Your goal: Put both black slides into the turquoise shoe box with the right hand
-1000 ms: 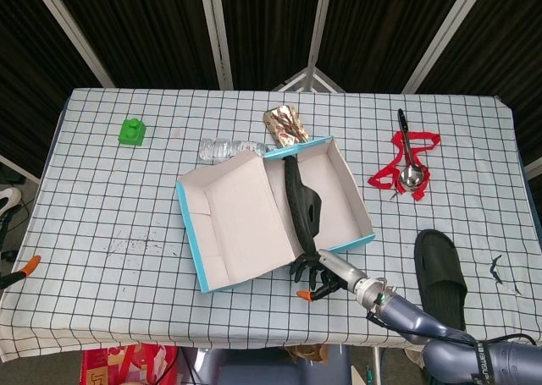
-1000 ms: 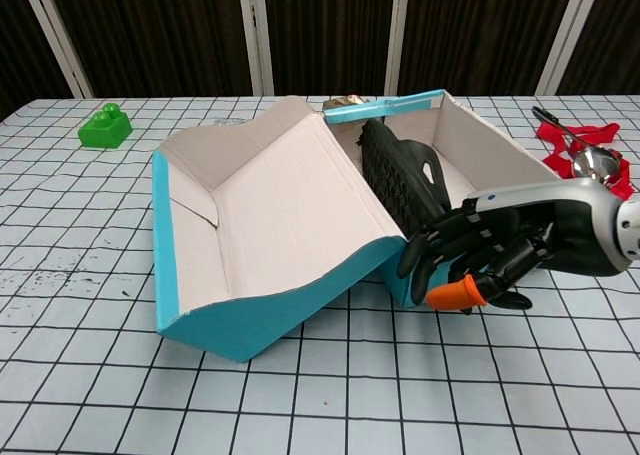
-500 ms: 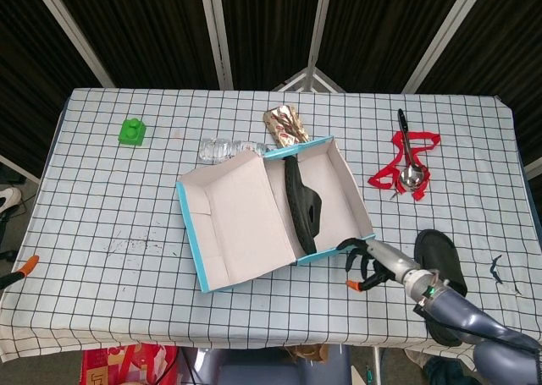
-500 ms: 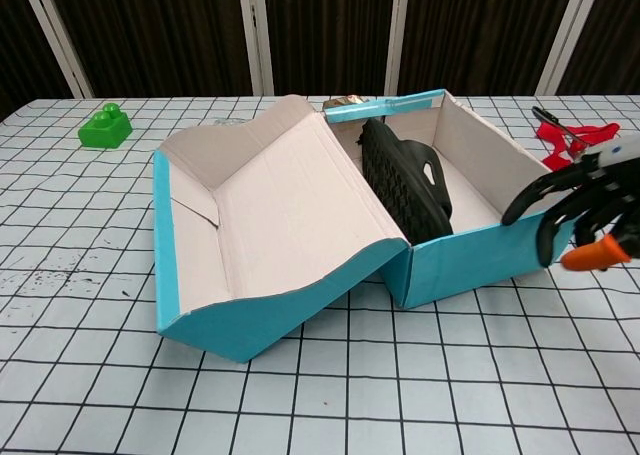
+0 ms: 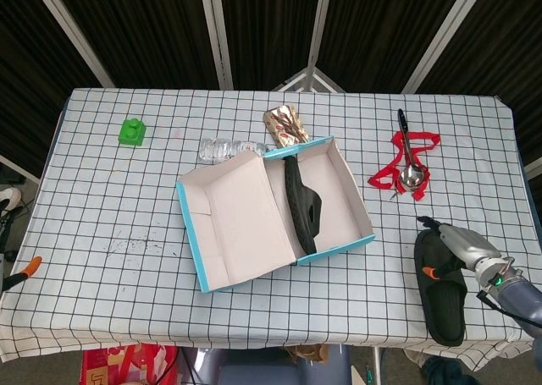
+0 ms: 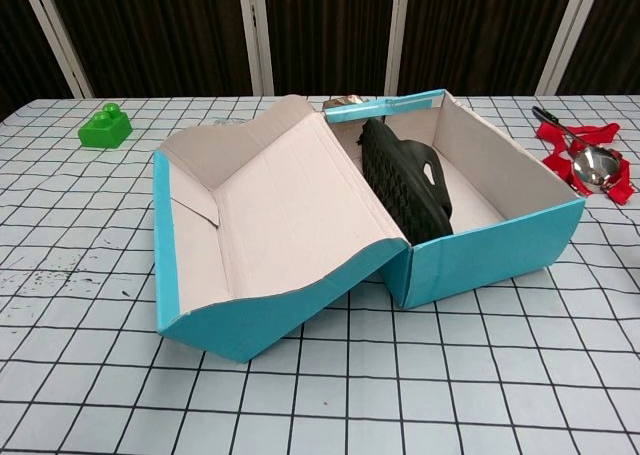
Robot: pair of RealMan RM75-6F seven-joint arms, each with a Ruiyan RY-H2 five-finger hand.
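A robot test rig in a lab or studio: a counter under a white cloth with a black grid (image 5: 110, 207), backed by black corrugated panels between white metal struts (image 5: 218, 34), with unrelated props such as a green toy block (image 5: 132, 132) near its far left corner.

The right arm shows, coming in from the lower right corner of the head view, its grey forearm angled up and to the left. The right hand (image 5: 447, 248) lies low, fingers pointing leftward, an orange tip showing underneath. The chest view shows neither hand.
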